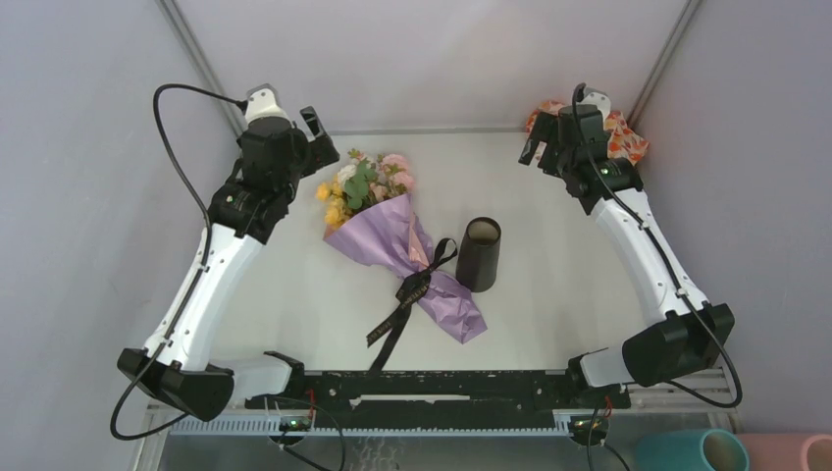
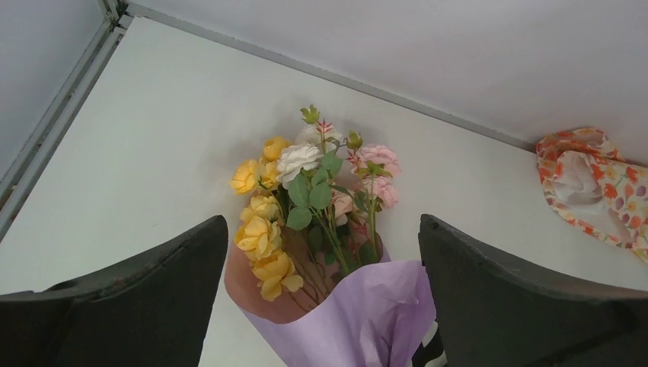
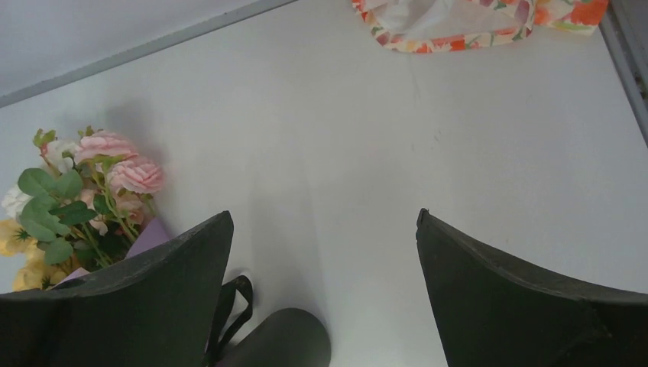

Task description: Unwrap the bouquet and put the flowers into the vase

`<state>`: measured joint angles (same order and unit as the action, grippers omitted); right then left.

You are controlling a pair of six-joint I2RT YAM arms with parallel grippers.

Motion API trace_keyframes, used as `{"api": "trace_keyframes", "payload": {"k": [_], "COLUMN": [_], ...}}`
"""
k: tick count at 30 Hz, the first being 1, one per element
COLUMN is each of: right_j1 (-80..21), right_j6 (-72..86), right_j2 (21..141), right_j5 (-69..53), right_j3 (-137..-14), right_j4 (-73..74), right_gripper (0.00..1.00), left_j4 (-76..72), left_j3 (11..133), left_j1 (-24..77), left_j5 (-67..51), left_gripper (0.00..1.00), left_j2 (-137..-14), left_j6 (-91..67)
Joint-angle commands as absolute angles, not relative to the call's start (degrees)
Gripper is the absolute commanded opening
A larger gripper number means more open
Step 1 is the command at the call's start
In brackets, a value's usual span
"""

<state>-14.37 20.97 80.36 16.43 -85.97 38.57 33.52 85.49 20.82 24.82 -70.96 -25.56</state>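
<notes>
Left gripper [image 1: 322, 137]: upper left of the top view, raised over the table [image 1: 294, 294]; the jaws stand wide apart and grasp nothing. In its wrist view the flower heads show between the two fingers, lower down and apart from them.
Flowers [image 1: 368, 186]: just right of the left gripper, pink, yellow and white heads with green leaves; the stems are only partly hidden inside the paper.
Bouquet [image 1: 402, 250]: middle of the top view, lying on its side on the table, heads toward the upper left, narrow end toward the lower right. The purple paper [image 1: 388, 235] is closed around it.
Ribbon [image 1: 407, 294]: black, tied around the narrow part, long ends trailing toward the bottom of the frame.
Vase [image 1: 479, 255]: black, standing upright just right of the bouquet, close to the ribbon knot; no flower is in it.
Right gripper [image 1: 538, 149]: upper right, also raised, jaws released and with nothing between them.
Patterned cloth [image 1: 628, 137]: far upper right corner, behind the right gripper.
Progress: I judge that nothing is done yet. Left to do: untie the ribbon, open the paper, take the flowers out, put them into the vase.
</notes>
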Motion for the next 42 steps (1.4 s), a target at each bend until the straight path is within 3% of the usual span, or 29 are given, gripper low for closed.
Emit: {"api": "trace_keyframes", "payload": {"k": [1,7,12,22,26,32,42], "right_j1": [-14.5,-14.6,-19.2,-55.0,-62.3,-63.8,-64.3], "right_j6": [20.8,19.3,17.1,9.5,12.1,20.1,24.2], "right_j2": [76.6,73.7,72.0,75.7,77.5,78.1,83.5], "right_j5": [17.8,16.9,15.6,24.3,21.1,8.6,9.4], "right_j3": [-84.9,-83.5,-89.8,-101.2,-97.3,-82.2,-71.8], "right_j4": [34.5,32.6,35.2,38.1,38.5,33.8,35.5], "right_gripper": [1.00,1.00,0.97,0.93,0.81,0.65,0.60], "left_j4": [30.8,29.6,29.2,27.5,27.5,26.9,17.9], "left_j3": [85.0,83.3,80.5,74.1,72.4,66.2,46.6], "left_j1": [20.6,20.6,20.6,21.0,22.4,25.0,30.3], "left_j5": [24.7,21.7,19.1,13.0,13.0,17.2,9.4], "left_gripper": [1.00,1.00,1.00,0.95,0.93,0.92,0.83], "left_j2": [-68.6,-67.1,-66.1,-64.9,-65.4,-63.5,-55.2], "left_j6": [-25.8,-25.1,-24.8,-26.7,-27.1,-28.0,-31.2]}}
